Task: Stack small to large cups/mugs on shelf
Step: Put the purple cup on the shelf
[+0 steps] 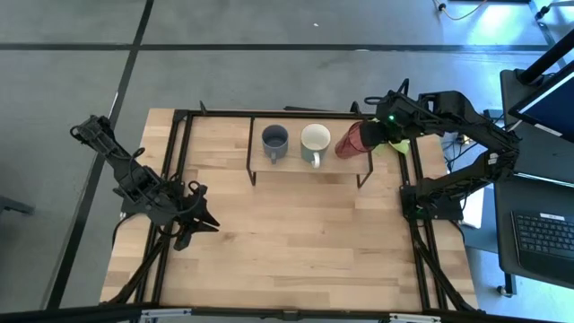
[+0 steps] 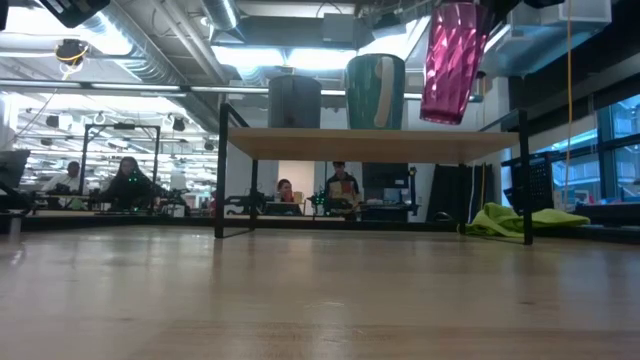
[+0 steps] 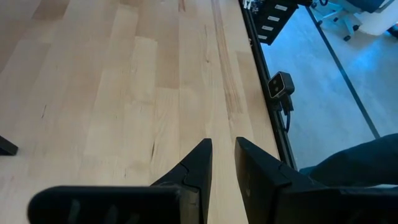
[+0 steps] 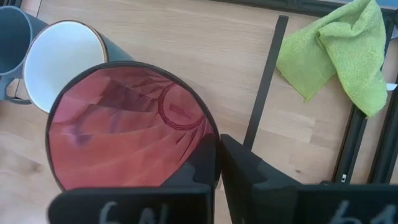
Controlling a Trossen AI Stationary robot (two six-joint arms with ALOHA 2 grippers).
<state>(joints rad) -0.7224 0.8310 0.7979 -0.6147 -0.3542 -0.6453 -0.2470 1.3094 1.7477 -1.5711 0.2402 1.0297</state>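
Observation:
The light-wood shelf (image 1: 309, 164) stands at the table's far side on thin dark legs. On it stand the dark grey mug (image 1: 274, 141) and, right of it, the teal mug with a white inside (image 1: 315, 142). My right gripper (image 1: 372, 135) is shut on the red tumbler (image 1: 351, 141) over the shelf's right end. In the low view the tumbler (image 2: 452, 62) is tilted, its base just above the shelf board (image 2: 370, 143). My left gripper (image 1: 195, 218) hovers over the table's left half, empty, its fingers (image 3: 222, 163) a narrow gap apart. My right gripper pinches the tumbler's rim wall (image 4: 210, 127) on its right side, one finger inside (image 4: 200, 163) and one outside (image 4: 244, 168). The fingers come from above and from the table's right. The tumbler hangs tilted below them, mouth up; I cannot tell whether its base touches the shelf.
A green cloth (image 1: 399, 145) lies on the table right of the shelf, beside its right legs (image 4: 264, 81). Bare wood (image 1: 296, 242) spreads in front of the shelf. People sit in the room behind the table (image 2: 130, 185).

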